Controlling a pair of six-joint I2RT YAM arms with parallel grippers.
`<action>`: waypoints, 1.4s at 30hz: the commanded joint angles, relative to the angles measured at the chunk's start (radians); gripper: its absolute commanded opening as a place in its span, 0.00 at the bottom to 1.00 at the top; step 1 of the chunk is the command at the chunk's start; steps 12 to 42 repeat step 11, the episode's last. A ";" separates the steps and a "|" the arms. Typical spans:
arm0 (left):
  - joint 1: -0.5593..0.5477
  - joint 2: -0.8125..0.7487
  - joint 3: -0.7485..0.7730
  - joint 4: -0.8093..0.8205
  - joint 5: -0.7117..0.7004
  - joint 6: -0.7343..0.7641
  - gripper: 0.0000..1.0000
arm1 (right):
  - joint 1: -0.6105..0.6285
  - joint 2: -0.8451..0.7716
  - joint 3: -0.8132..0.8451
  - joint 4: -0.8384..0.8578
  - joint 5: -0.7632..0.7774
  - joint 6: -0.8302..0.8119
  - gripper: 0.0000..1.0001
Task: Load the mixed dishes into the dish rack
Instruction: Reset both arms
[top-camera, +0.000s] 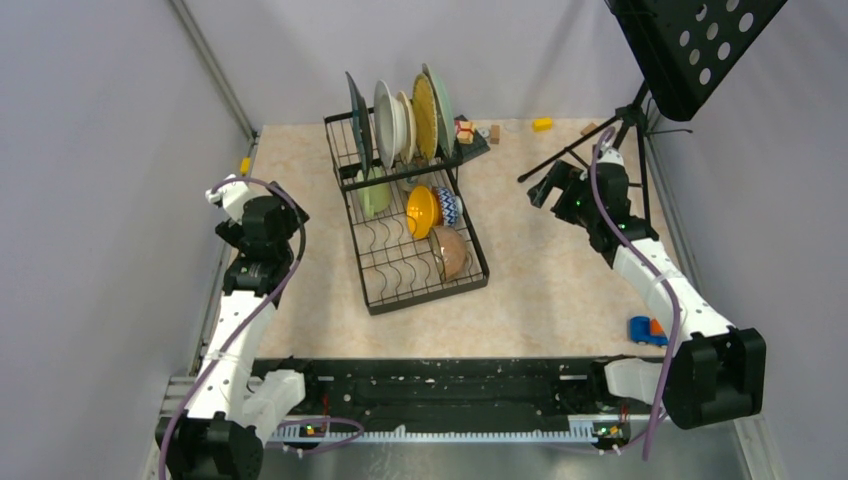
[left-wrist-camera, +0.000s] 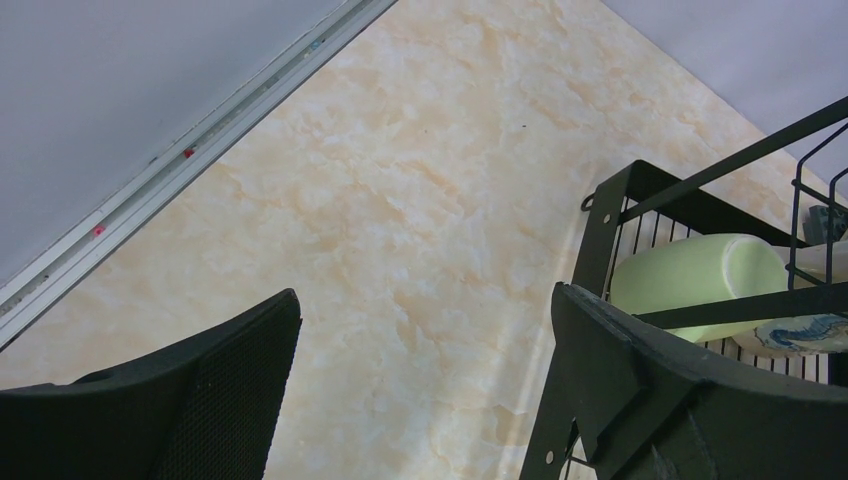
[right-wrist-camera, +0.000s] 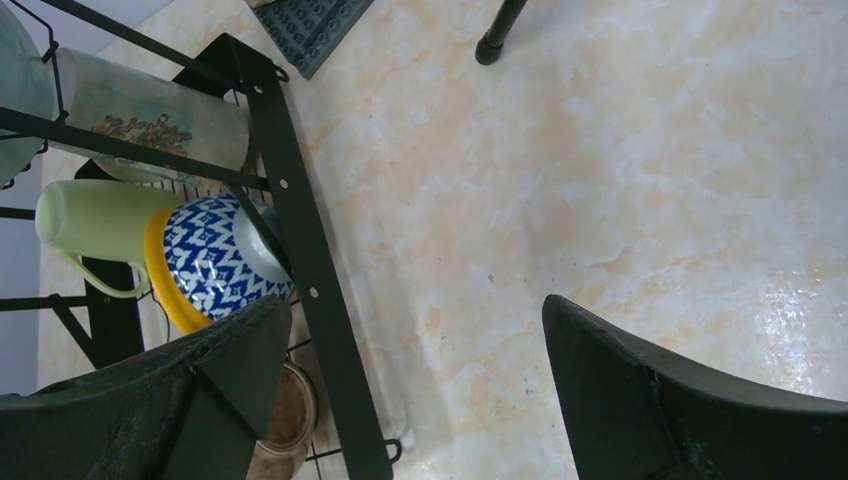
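Standing between left claw (left-wrist-camera: 425, 297) and right claw (right-wrist-camera: 417, 302), dish rack (top-camera: 430, 293)

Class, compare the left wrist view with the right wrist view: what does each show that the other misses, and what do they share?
Only the left wrist view shows the metal rail along the table's edge. Only the right wrist view shows the stand's foot, a dark studded mat and a brownish bowl low in the rack. Both show the light-green mug lying in the black dish rack and the marbled tabletop. Each also shows its own arm's open, empty tool: the left tool and the right tool.
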 joint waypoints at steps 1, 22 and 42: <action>0.002 -0.010 0.041 0.046 -0.018 0.012 0.99 | -0.005 -0.005 0.040 0.036 0.009 0.007 0.99; 0.002 -0.009 0.048 0.034 -0.033 0.005 0.99 | -0.005 -0.004 0.036 0.038 0.013 -0.001 0.99; 0.002 -0.009 0.048 0.034 -0.033 0.005 0.99 | -0.005 -0.004 0.036 0.038 0.013 -0.001 0.99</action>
